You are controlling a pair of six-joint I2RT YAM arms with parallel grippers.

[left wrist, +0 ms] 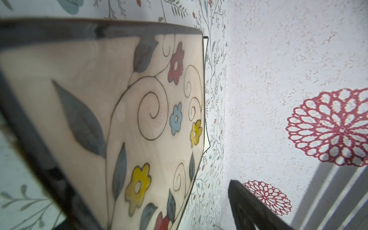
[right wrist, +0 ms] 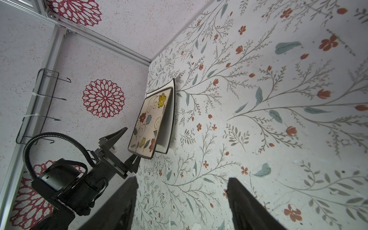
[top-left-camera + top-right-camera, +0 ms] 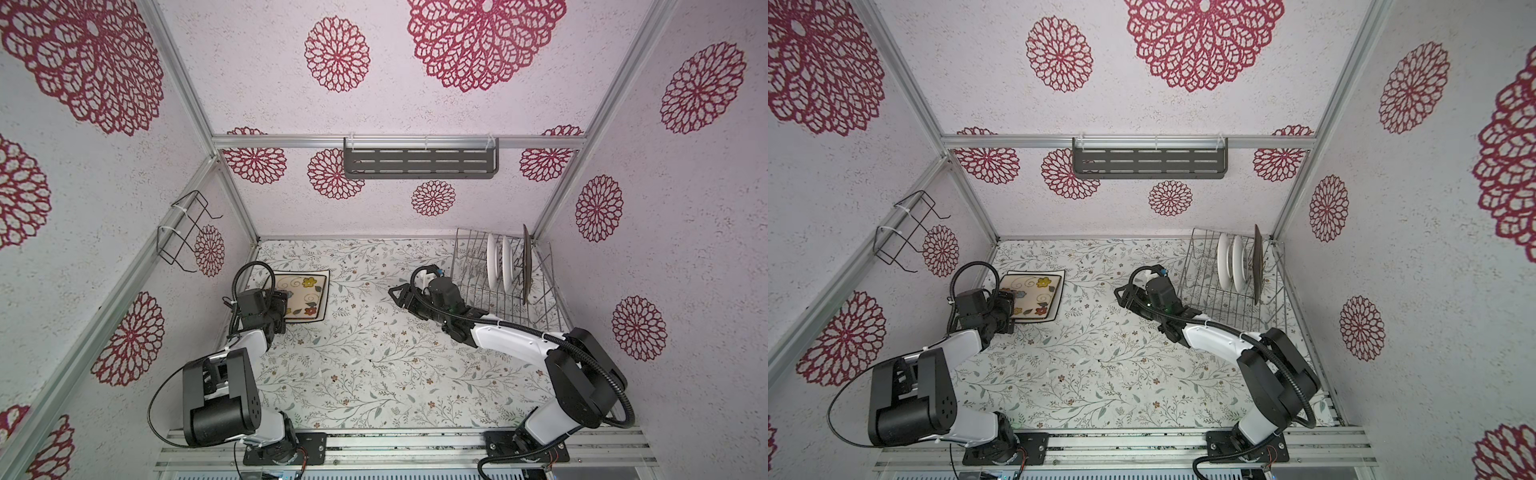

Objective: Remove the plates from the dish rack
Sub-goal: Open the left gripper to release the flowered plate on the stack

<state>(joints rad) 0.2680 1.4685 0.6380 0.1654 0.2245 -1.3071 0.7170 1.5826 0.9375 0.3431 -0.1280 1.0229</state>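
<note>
Dish rack [image 3: 469, 249]: silver wire, standing in the far right corner of the table [image 3: 374, 365].
Racked plates: 3, all upright on edge between the prongs. There are 2 round white plates [image 3: 493, 262] close side by side, with 1 dark plate [image 3: 527, 266] just beside them toward the table's right edge.
Unloaded plates: 2, stacked flat near the table's far left corner. A cream flowered plate [image 3: 303, 297] lies on a white square plate [image 2: 167, 123] with a dark rim, offset so the lower one shows along one side.
Left gripper [image 2: 131, 143]: jaws spread wide at the flowered plate's near corner, one finger close to the rim and the other clear of it. It grips nothing.
Right gripper [image 2: 183, 180]: jaws apart and empty, well above the table just beside the rack's left side, facing the table's left edge.
Handling: probably glazed ceramic, so stiff, weighty for thin fingers, slick, and liable to chip if knocked on wire or dropped.
Hold: likely the upper rim of the nearest white plate, 1 finger on each face, lifting straight up clear of the prongs.
Risk: the gap between the 2 white plates looks tight for a finger.
</note>
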